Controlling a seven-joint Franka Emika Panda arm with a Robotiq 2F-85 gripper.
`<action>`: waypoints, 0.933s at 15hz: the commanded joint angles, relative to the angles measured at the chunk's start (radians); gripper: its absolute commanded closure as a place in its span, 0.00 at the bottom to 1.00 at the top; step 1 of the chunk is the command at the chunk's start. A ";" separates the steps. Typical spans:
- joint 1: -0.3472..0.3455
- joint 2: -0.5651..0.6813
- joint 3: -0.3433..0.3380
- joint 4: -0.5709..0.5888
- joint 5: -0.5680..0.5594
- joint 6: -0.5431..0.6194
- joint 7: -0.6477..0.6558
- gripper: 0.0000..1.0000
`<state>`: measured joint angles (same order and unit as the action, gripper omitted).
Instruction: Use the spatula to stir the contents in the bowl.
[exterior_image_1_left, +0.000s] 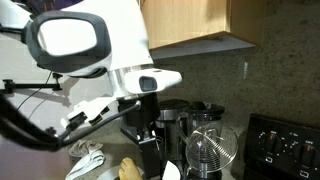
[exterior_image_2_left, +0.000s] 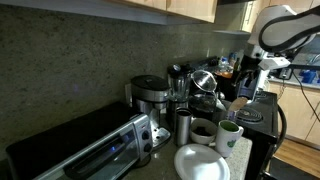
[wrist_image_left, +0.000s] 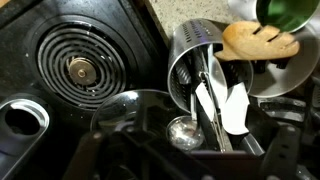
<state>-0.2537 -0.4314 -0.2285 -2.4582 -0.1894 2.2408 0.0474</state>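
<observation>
Task is barely started: nothing is stirred and you haven't picked up the tool. The flat yellowish-tan, wood-coloured spatula with its rounded, slotted end stands leaning out toward the pale round thin-rimmed bowl at the upper right of the wrist view. It's in the shiny cylindrical steel cup full of utensils and below a white mug, glossy green inside. The bowl's contents are too dark to make out. Your dark Robotiq gripper hangs tip-down from the big white arm in an exterior view, above the table clutter and next to the clear glass carafe with wire ribs. The gripper is spread wide open, though the wrist view gives only dark blurred shapes along the bottom edge, and the tips aren't clear from outside. It grips nothing I can see, and the spatula is plainly apart from it. Relative to the gripper, the spatula sits ahead and off toward the right of the wrist view, in the steel cup. The gripper is more over the cup and carafe than over the bowl. The black coil burner is on the opposite side. Left to do, by my read: shift over to the spatula, grasp it, lower the blunt end into the bowl, stir. Watch the steel cup, which sits tight against the bowl and looks easy to knock.
</observation>
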 joint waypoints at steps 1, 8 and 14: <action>0.002 0.111 0.003 0.054 0.017 0.073 -0.009 0.00; 0.020 0.227 0.000 0.104 0.078 0.182 -0.027 0.00; 0.029 0.258 0.000 0.117 0.104 0.224 -0.033 0.34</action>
<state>-0.2284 -0.1896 -0.2276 -2.3601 -0.1156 2.4479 0.0429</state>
